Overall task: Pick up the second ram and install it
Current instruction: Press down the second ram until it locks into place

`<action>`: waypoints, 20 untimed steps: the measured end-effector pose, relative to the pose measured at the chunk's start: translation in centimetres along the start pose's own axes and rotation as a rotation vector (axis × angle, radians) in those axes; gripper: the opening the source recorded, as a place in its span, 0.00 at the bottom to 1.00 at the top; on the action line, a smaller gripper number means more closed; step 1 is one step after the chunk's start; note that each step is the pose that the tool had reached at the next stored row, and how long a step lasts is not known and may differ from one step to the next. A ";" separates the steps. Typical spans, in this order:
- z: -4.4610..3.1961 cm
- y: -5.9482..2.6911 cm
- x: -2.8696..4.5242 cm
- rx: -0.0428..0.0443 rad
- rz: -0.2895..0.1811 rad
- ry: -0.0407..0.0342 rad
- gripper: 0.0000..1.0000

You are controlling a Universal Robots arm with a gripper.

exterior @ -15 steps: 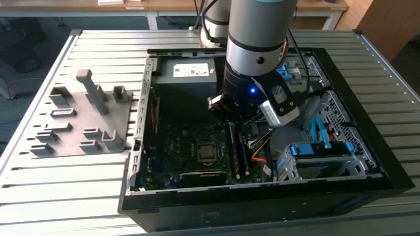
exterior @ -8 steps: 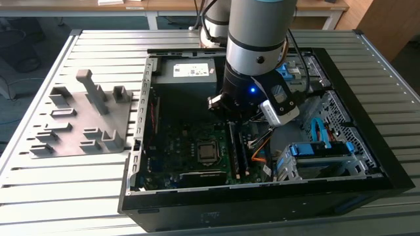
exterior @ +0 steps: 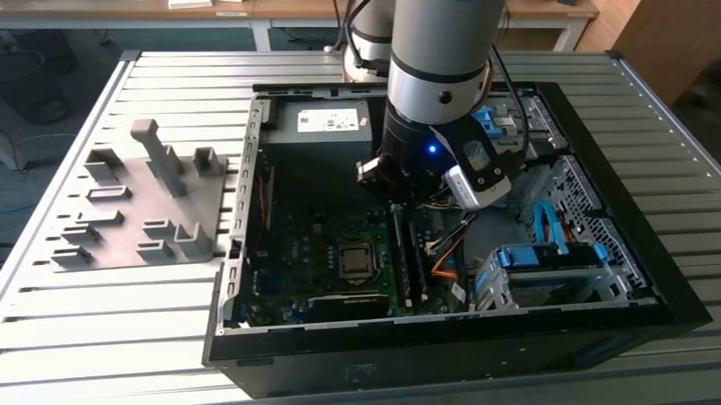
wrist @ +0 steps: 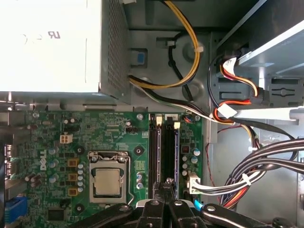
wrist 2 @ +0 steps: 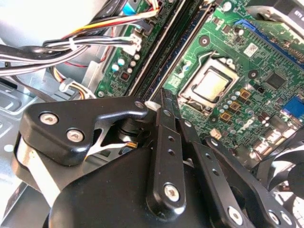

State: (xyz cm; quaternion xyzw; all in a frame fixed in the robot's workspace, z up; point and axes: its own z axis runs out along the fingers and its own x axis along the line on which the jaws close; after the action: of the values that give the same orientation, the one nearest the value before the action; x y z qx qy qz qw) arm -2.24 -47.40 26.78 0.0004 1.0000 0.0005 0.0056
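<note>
In the exterior view, the grey and black robot arm (exterior: 434, 76) reaches down from the top centre of the frame into the open black desktop computer case (exterior: 451, 337), which lies on its side on the ribbed metal counter (exterior: 113, 329). The black end effector (exterior: 397, 202) sits low over the green motherboard (exterior: 304, 253), at the upper end of the long dark memory slots (exterior: 403, 261) that run down the middle of the case.

In both wrist views the end effector's fingers (wrist 2: 164, 114) are drawn close together, with their tips on the top edge of the second ram (wrist: 169, 152), a long, thin, dark memory stick. That stick stands on edge in the slot, beside another dark stick (wrist: 156, 152) in the neighbouring slot; whether the fingers pinch it or only press on it cannot be told.

The square silver processor socket (wrist: 108, 183) lies just beside the slots, toward the lower left of the first wrist view. The pale metal power supply box (wrist: 52, 45) fills that view's upper left, and a bundle of yellow, red and black cables (wrist: 232, 118) runs across its right.

At the middle left of the exterior view, a flat grey plastic fixture plate with upright blocks (exterior: 141, 207) rests on the counter, well apart from the end effector.
</note>
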 end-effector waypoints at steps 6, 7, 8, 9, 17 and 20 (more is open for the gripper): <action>0.00 0.05 0.01 0.0001 0.000 0.0001 0.10; 0.00 0.06 0.01 0.0001 0.000 0.0000 0.10; 0.00 0.06 0.01 0.0001 0.000 0.0000 0.10; 0.00 0.06 0.01 0.0000 0.000 0.0001 0.10; 0.14 0.42 0.18 0.0001 0.000 0.0000 0.10; 0.47 1.18 0.21 0.0001 0.000 0.0001 0.10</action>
State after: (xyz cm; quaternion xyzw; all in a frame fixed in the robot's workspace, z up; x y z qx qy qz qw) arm -2.45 -46.21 26.31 0.0005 1.0000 0.0005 0.0056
